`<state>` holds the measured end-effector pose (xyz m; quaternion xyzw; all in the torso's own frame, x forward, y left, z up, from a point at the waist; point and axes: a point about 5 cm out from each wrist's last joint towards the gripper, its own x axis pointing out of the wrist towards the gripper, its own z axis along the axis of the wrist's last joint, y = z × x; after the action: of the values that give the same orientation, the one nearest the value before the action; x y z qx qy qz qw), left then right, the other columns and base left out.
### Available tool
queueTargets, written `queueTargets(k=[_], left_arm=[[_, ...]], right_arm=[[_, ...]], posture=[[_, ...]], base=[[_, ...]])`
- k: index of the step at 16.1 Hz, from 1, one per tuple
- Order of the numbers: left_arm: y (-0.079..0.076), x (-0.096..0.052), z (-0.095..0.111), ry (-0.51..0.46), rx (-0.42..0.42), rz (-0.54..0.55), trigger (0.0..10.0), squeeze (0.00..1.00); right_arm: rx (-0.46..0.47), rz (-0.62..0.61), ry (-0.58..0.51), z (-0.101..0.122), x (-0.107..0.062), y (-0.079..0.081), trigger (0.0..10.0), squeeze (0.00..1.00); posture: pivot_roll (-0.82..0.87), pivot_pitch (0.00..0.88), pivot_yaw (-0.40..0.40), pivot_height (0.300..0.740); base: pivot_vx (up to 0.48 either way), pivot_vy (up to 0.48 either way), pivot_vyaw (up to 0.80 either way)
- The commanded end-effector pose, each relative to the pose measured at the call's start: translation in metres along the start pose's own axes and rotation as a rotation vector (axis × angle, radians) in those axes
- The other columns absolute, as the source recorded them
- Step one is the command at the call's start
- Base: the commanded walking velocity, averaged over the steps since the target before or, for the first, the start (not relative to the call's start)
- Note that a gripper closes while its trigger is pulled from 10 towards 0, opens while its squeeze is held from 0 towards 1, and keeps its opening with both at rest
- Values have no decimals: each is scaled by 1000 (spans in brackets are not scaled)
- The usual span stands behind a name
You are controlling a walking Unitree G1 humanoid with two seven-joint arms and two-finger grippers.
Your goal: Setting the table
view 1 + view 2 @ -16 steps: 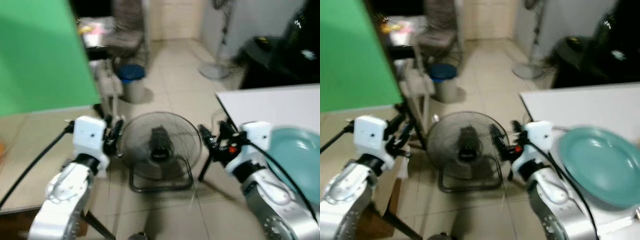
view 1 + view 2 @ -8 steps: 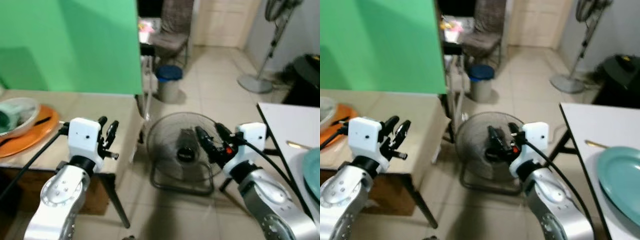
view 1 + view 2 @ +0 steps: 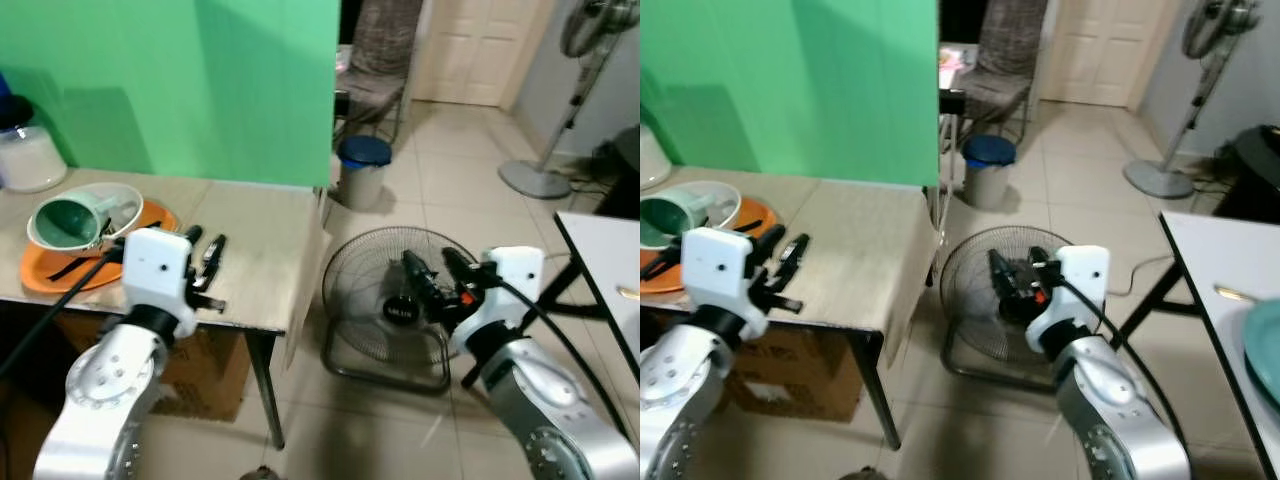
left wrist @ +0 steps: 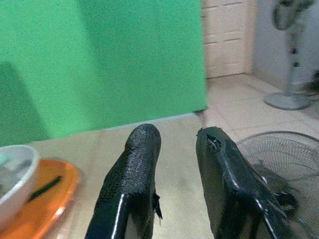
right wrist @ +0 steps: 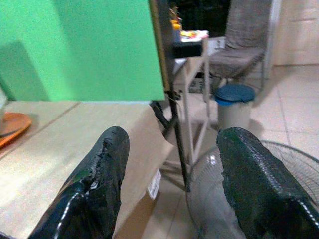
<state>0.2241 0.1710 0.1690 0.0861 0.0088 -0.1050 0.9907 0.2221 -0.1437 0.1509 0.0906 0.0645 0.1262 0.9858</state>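
Observation:
An orange plate (image 3: 65,270) lies at the left end of the beige table (image 3: 260,250). It carries a white bowl (image 3: 105,200) with a teal cup (image 3: 68,220) inside, and dark cutlery (image 3: 70,266). My left gripper (image 3: 205,252) hovers over the table to the right of the plate, open and empty; its fingers (image 4: 133,169) are a little apart. My right gripper (image 3: 433,274) is open and empty over the floor fan. At the far right, a white table (image 3: 1200,250) holds a teal plate's edge (image 3: 1267,350) and a gold utensil (image 3: 1235,294).
A floor fan (image 3: 395,310) lies on the tiles between the two tables. Behind it are a blue-lidded bin (image 3: 362,165), a chair (image 3: 375,70) and a standing fan (image 3: 555,150). A green screen (image 3: 180,80) backs the beige table. A cardboard box (image 3: 205,370) sits under it.
The camera has swung left: the beige table with the orange plate has come into view and the white table with the teal plate has slid off to the right. Both grippers stay open.

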Motion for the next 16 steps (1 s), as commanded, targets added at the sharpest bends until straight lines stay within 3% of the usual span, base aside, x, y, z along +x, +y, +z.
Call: queueTargets(k=[1,16], left_arm=[[2,1,3,-12,8,-1,10000,0],[4,2,4,-14,2,20,10000,0]], right_arm=[[5,4,1,2,1,1,10000,0],[41,32,9,4,8,5,10000,0]], posture=[[159,0,11,740],[174,0,-7,740]], base=[[0,289,0],[0,286,0]])
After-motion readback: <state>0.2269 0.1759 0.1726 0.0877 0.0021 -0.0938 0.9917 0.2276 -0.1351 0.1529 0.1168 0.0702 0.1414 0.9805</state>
